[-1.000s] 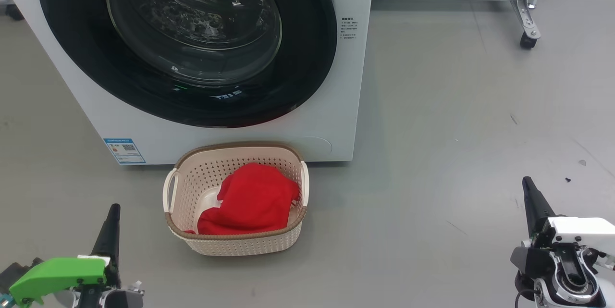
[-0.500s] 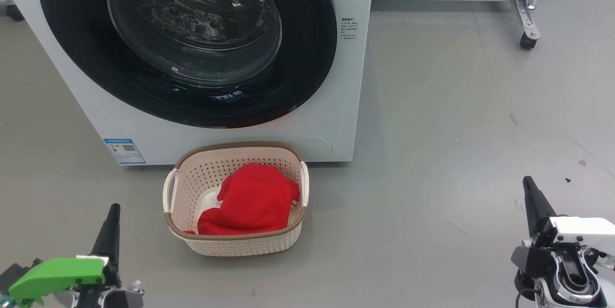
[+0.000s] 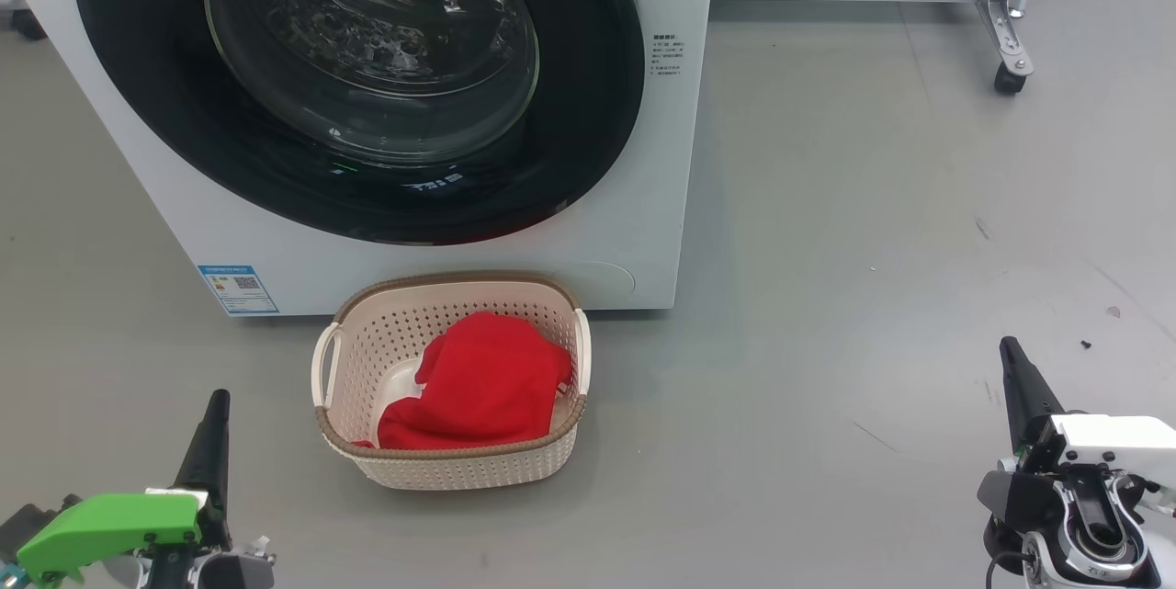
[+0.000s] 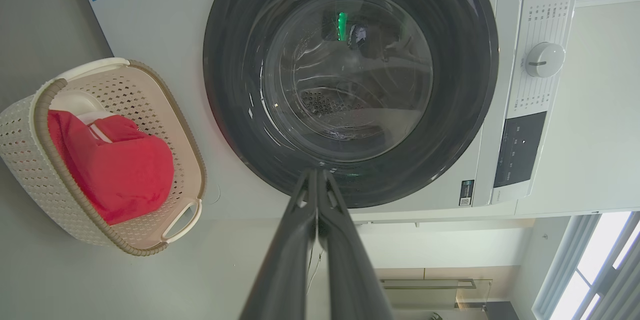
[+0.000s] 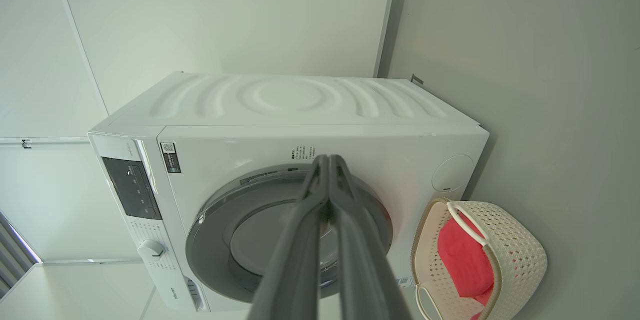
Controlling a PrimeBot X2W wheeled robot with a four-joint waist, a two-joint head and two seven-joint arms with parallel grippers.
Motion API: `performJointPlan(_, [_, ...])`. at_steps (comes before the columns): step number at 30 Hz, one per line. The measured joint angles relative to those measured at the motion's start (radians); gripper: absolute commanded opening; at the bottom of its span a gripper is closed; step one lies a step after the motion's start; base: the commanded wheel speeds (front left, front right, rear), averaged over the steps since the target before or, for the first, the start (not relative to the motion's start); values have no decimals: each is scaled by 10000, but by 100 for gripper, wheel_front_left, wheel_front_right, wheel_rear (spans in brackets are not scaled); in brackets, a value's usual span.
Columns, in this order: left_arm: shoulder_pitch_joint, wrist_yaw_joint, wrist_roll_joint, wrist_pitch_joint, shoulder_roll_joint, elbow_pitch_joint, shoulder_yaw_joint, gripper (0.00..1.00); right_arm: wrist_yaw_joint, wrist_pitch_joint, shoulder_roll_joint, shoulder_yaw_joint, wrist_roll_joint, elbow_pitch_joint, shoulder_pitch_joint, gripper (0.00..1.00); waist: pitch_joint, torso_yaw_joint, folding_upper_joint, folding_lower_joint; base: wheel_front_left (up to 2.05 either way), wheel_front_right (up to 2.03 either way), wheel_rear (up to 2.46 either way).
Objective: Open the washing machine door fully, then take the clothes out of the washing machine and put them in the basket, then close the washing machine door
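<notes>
Left gripper (image 3: 217, 407): lower left, dark fingers pressed together, empty. Washing machine (image 3: 657, 203): white, smooth, boxy; blue label (image 3: 237, 288) low on its front. Washing machine door (image 3: 588, 130): round, glossy black rim, bulging clear glass, shut flush; perforated steel drum visible behind it. Basket (image 3: 441, 282): cream perforated plastic, brown woven-look rim, on the floor just before the machine. Clothes (image 3: 482, 382): soft red fabric, crumpled inside the basket. Floor (image 3: 827, 295): grey, open to the right; castored metal leg (image 3: 1009, 65) far back. Right gripper (image 3: 1012, 352): lower right, fingers together, empty, well apart from the basket.
</notes>
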Motion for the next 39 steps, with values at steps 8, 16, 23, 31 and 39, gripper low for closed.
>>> performJointPlan(8, [0, 2, 0, 0, -2, 0, 4, 0, 0, 0, 0, -2, 0, -2, 0, 0, 0, 0, 0, 0, 0, 0, 0])
performJointPlan(16, [0, 2, 0, 2, -2, 0, 8, 0, 0, 0, 0, -4, 0, -6, 0, 0, 0, 1, 0, 0, 0, 0, 0])
performJointPlan(23, [0, 2, 0, 2, -4, 0, 10, 0, 0, 0, 0, -6, 0, -8, 0, 0, 1, 1, 0, 0, 0, 0, 0])
performJointPlan(31, [-1, 2, 0, 2, -6, 0, 15, 0, 0, 0, 0, -6, 0, -10, 0, 0, 1, 1, 0, 0, 0, 0, 0])
performJointPlan(39, [-1, 0, 0, 2, -8, -4, 17, 0, 0, 0, 0, -6, 0, -12, 1, 0, 1, 1, 0, 0, 0, 0, 0])
